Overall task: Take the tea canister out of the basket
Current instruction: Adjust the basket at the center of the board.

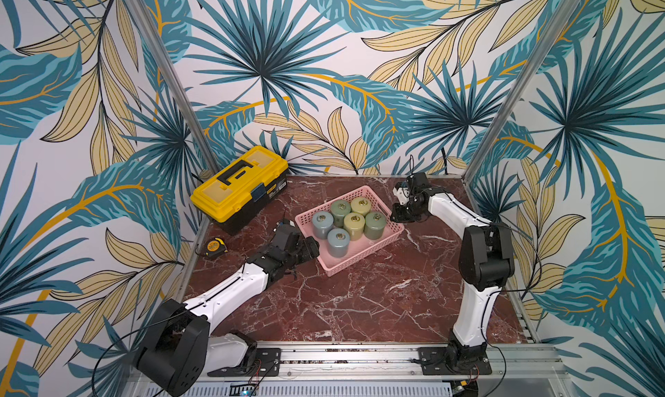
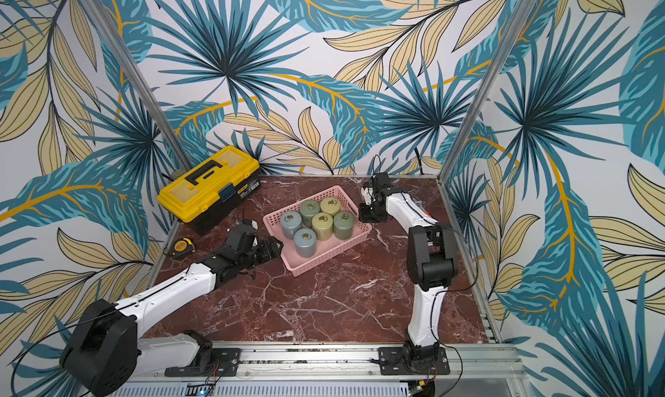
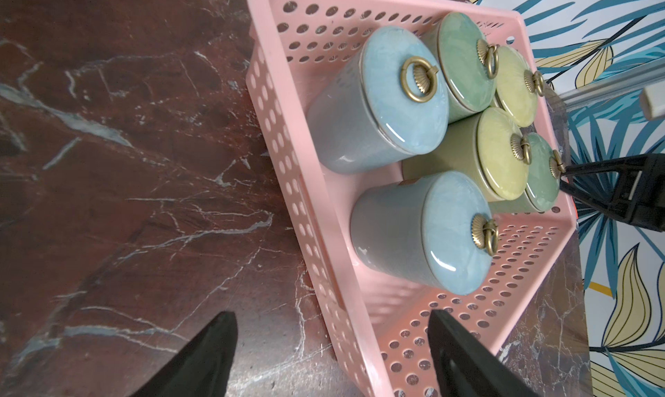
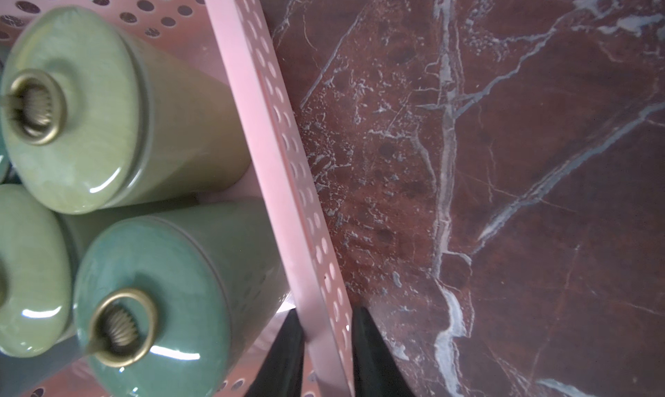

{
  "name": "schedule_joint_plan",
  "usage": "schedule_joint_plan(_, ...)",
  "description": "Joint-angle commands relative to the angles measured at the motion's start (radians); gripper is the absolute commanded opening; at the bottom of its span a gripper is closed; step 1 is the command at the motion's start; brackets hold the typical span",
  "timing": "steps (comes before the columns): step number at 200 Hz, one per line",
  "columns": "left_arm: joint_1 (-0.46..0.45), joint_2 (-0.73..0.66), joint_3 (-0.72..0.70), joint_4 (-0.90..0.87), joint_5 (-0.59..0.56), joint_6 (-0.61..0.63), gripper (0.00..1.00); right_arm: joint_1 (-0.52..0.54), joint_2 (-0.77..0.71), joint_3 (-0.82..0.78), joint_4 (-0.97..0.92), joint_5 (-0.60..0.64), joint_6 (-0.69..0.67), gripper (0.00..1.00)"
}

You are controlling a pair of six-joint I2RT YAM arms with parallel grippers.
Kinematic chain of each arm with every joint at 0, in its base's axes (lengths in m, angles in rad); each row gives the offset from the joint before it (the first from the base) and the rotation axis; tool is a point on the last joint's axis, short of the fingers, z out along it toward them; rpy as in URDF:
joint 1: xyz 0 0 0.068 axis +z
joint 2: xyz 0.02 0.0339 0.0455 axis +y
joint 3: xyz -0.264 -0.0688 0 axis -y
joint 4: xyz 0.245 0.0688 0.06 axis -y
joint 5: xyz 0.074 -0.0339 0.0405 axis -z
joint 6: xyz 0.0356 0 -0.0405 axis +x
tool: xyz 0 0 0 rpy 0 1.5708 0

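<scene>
**Setting.** Booth walled in palm-leaf wallpaper [image 1: 324, 53]. The working surface is a red-brown marble table [image 1: 360, 305] with white veining.

**Right gripper** [image 4: 326, 310]. Jaws drawn in tight on the right short wall of the basket [image 1: 363, 256]. One finger is inside and one outside, both against the pink plastic.

**Left gripper** [image 3: 329, 314]. Jaws spread wide, nothing held. They straddle the basket's opposite short wall near a corner, with one finger over bare table and the other over the basket's interior.

**Basket.** Pink, shallow, with perforated sides. It sits flat on the table at mid-depth, turned at an angle between the two arms.

**Tea canisters** [image 1: 354, 225]. Six, all upright inside the basket.
- Each has a glazed lid with a brass ring pull.
- Two are blue-grey, two green and two yellow-green.
- They are packed close, neighbours touching or nearly so.
- The blue-grey pair [image 3: 378, 100] stands nearest the left gripper.
- One green canister [image 4: 154, 305] and one yellow-green [image 4: 90, 107] stand just inside the wall that the right gripper clamps.

**Other items.**
- Yellow toolbox [image 1: 239, 186] with a black handle, at the table's far left corner, apart from the basket.
- Tape measure [image 1: 215, 247], yellow and black, near the table's left edge in front of the toolbox.
</scene>
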Motion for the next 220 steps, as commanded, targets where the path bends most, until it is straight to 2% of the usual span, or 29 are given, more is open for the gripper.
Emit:
schedule_joint_plan(1,-0.003,0.013,0.046,0.024,0.015,0.003,0.83,0.003,-0.006,-0.006,-0.025,0.019,0.014,0.24)
schedule_joint_plan(39,-0.003,0.040,0.065,0.031,0.031,0.008,0.73,0.003,-0.054,-0.063,-0.007,0.050,0.046,0.18)
schedule_joint_plan(78,-0.003,0.071,0.094,0.025,0.039,0.020,0.71,0.003,-0.125,-0.156,0.030,0.065,0.115,0.15)
schedule_joint_plan(156,-0.002,0.083,0.114,-0.025,-0.026,0.055,0.60,0.055,-0.334,-0.387,0.136,0.084,0.298,0.15)
schedule_joint_plan(220,0.030,0.108,0.099,-0.015,-0.041,0.084,0.46,0.083,-0.393,-0.444,0.152,0.107,0.386,0.15)
